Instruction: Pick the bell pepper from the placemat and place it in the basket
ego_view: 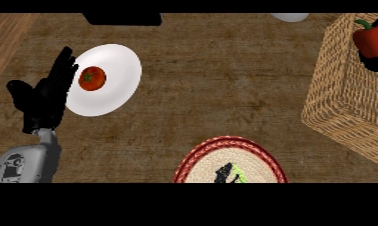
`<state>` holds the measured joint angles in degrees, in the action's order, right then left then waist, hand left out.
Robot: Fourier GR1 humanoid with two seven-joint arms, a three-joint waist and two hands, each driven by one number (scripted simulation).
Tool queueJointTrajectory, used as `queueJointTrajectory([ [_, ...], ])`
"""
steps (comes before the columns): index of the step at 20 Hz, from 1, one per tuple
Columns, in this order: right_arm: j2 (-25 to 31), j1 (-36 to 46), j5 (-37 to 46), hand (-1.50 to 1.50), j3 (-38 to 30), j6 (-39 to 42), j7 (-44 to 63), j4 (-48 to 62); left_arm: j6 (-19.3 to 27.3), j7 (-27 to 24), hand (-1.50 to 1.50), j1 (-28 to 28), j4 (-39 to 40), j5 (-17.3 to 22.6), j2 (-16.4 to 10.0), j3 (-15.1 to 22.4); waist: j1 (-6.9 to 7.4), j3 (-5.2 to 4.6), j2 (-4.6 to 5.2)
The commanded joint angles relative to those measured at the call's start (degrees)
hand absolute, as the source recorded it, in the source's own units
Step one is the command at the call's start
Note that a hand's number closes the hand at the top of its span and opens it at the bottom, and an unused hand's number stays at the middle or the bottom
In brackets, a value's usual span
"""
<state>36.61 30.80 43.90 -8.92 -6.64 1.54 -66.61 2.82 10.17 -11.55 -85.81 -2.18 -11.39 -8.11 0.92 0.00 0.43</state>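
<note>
Bearing a tomato (92, 78), plate (118, 65) beside robot hand (46, 99).

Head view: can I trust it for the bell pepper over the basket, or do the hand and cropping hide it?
Head view: the bell pepper shows red and lit over the basket, black robot hand below it; the right edge crops both.

No legible text or labels anywhere
</note>
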Motion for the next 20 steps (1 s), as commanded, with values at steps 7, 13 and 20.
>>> queueJointTrajectory([
  [7, -1.42, 9.10, 9.71, 1.50, 2.22, -6.04, -3.26, 12.32, 1.29, -0.56, 0.00, 0.28, 0.15, -1.45, 1.35, 0.65, -0.34, 0.01, -0.33],
  [13, 0.80, 10.87, 12.79, 1.50, 3.24, -1.53, -2.15, 21.54, 1.12, 0.77, 0.00, -0.19, -0.21, -0.89, 0.50, -0.41, -0.30, 0.00, -0.30],
  [20, -1.50, 14.69, 15.39, 1.50, 3.74, -2.02, -3.77, 30.73, -0.60, 0.17, 0.00, -1.74, 1.38, 0.05, 0.05, -0.67, -0.23, 0.02, -0.21],
])
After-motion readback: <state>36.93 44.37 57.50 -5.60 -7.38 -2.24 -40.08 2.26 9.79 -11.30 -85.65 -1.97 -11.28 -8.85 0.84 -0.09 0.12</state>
